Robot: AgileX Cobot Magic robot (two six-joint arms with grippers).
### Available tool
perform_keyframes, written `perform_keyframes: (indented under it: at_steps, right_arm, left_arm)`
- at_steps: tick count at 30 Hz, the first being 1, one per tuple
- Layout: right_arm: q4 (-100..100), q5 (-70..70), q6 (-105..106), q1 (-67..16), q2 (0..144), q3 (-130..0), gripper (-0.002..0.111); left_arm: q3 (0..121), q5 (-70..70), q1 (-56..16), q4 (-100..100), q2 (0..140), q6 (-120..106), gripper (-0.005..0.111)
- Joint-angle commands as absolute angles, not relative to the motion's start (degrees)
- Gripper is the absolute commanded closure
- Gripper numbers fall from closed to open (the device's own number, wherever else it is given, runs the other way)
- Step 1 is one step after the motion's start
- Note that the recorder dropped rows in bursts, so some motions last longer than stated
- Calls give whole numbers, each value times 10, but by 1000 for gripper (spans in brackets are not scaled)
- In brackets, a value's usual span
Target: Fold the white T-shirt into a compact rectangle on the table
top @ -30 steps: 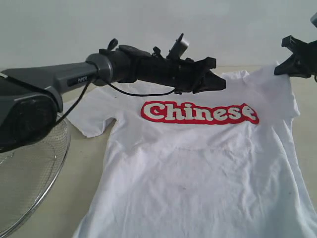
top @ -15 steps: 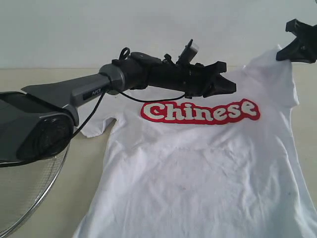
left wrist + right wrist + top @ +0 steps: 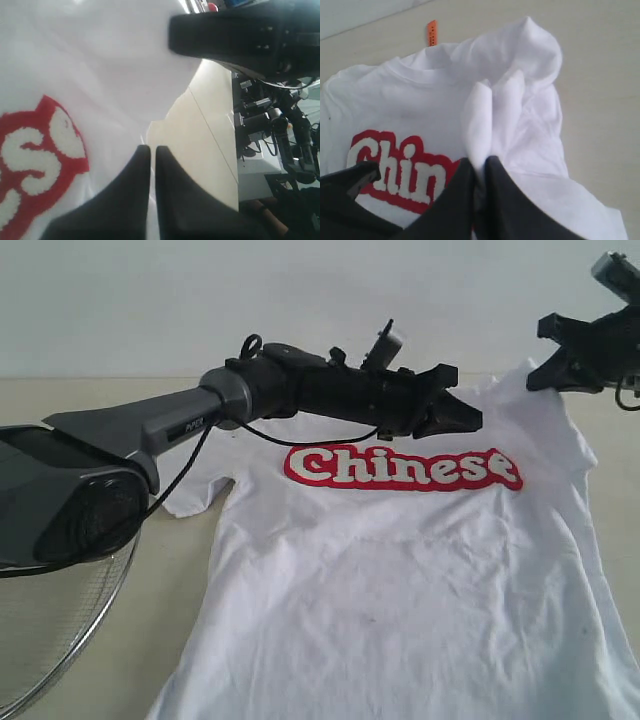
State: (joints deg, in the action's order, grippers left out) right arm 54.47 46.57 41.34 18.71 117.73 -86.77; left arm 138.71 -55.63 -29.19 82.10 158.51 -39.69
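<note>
White T-shirt [image 3: 400, 580] print-up on worktop [image 3: 175, 580], shoulder toward far edge raised, pinched in right fingers [image 3: 505, 200]. Left fingers [image 3: 125, 200] pressed together near collar; holding nothing. Best: level heights, taut cloth, fold toward near edge.

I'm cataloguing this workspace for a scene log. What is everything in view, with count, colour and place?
white T-shirt: one, white, spread front-up on the table, far edge lifted
chest banner: one, red with white "Chinese" lettering, across the shirt's chest
neck tag: one, orange, at the collar
table: one, pale beige, under the shirt
wire-mesh basket: one, metallic, near left corner
wall: one, pale, behind the table
left arm: one, grey and black, reaching over the shirt
left end effector: one, black, closed at the collar, no cloth between its fingers
right end effector: one, black, closed on bunched shoulder fabric
</note>
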Motion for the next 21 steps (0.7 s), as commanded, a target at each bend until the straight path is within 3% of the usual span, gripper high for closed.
perform_keyframes:
  at_steps: [1, 10, 12, 16, 17, 18, 21]
  right_arm:
    - [542, 450, 410, 153, 1177, -866, 108]
    - [530, 433, 382, 127, 1221, -866, 105]
    - [529, 437, 382, 127, 1228, -866, 93]
    - [529, 455, 382, 127, 1235, -866, 42]
    - [528, 460, 382, 127, 1235, -866, 36]
    - [526, 468, 382, 127, 1235, -866, 35]
    - [523, 480, 380, 127, 1235, -866, 47]
  left_arm:
    - [1415, -590, -291, 813, 1584, -394, 102]
    - [1472, -630, -268, 736, 1583, -335, 102]
    - [1476, -632, -264, 700, 1580, -324, 102]
    - [1476, -638, -256, 686, 1575, -318, 102]
    - [1476, -638, -253, 684, 1575, -318, 102]
    - [1476, -639, -252, 684, 1573, -318, 102]
    - [1476, -640, -252, 683, 1573, -315, 102]
